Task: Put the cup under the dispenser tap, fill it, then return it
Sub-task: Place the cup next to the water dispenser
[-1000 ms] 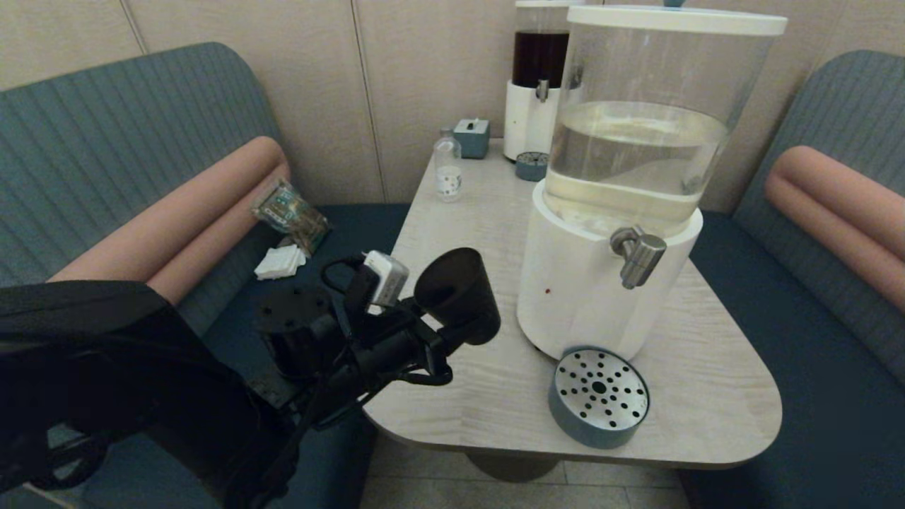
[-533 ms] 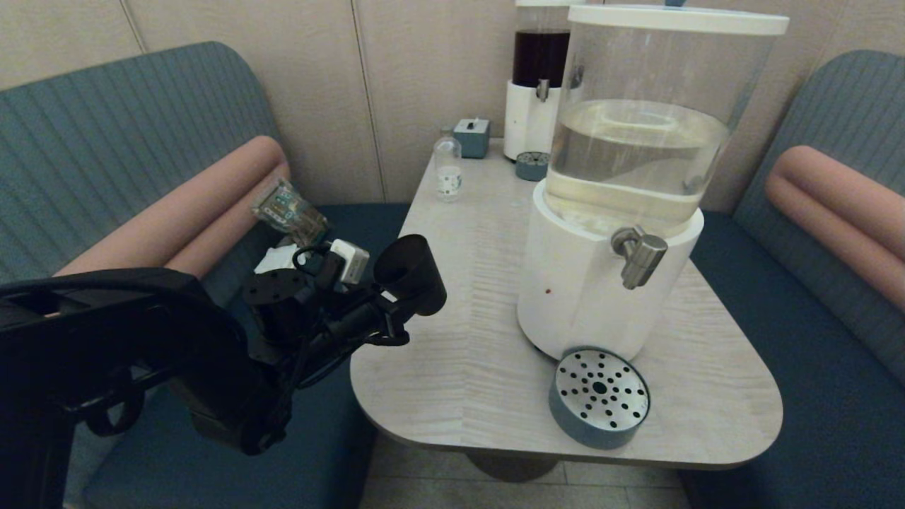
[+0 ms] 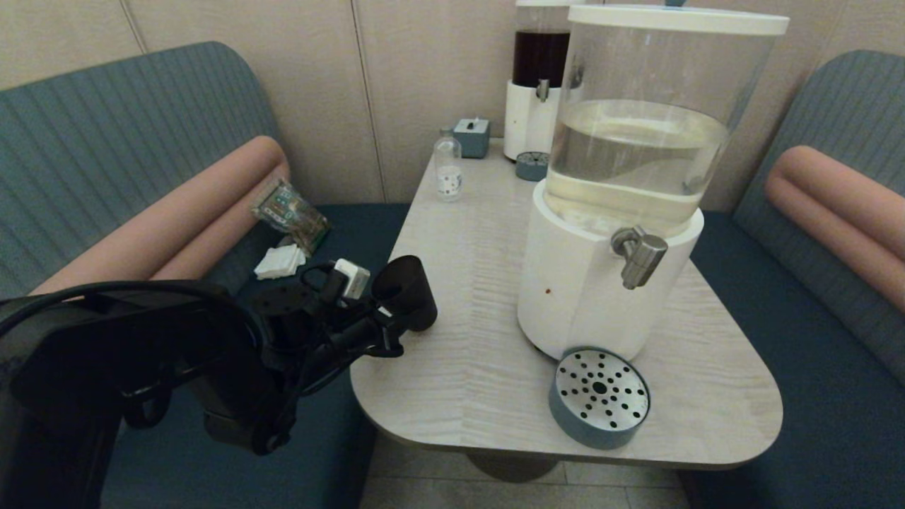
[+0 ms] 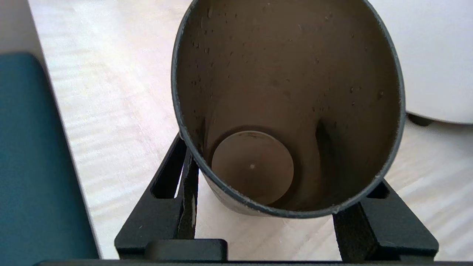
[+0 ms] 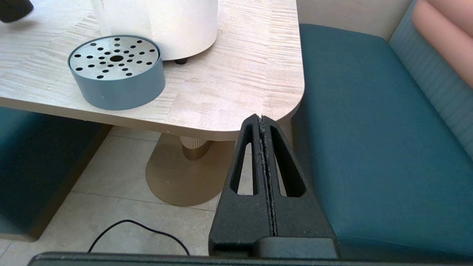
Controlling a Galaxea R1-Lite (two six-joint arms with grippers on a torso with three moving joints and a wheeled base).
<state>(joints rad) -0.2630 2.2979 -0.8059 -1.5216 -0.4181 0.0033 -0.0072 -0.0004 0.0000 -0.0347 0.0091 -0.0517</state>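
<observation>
Head view first, from my left: my left gripper [image 3: 396,311] is at the table's [image 3: 466,382] left edge, its two fingers clamped on the lower body of the cup [image 3: 406,293]. I have the cup tilted, mouth up and leaning back toward the arm. From the left wrist view I look straight down into the cup [image 4: 288,111]: I see water droplets on the inner wall and the round bottom, with one black finger [image 4: 173,207] on either side of the body. Whether the cup's base touches the tabletop I cannot tell.

On the blue bench seat beside my arm lie a printed packet [image 3: 290,212] and a folded white napkin [image 3: 279,261]. Farther back on the table stands a small clear bottle [image 3: 447,170], then a small blue box [image 3: 471,136] near the wall.

To the right of the cup, well apart from it, stands the big clear-tank dispenser [image 3: 608,268], partly full. The dispenser tap [image 3: 640,256] sticks out of its white base, and the perforated drip tray [image 3: 599,396] sits on the table below the tap. Behind it is a second dispenser [image 3: 537,78] with dark liquid.

My right gripper [image 5: 263,122] hangs off the table's near right corner, above the floor, with its jaws pressed together on nothing.
</observation>
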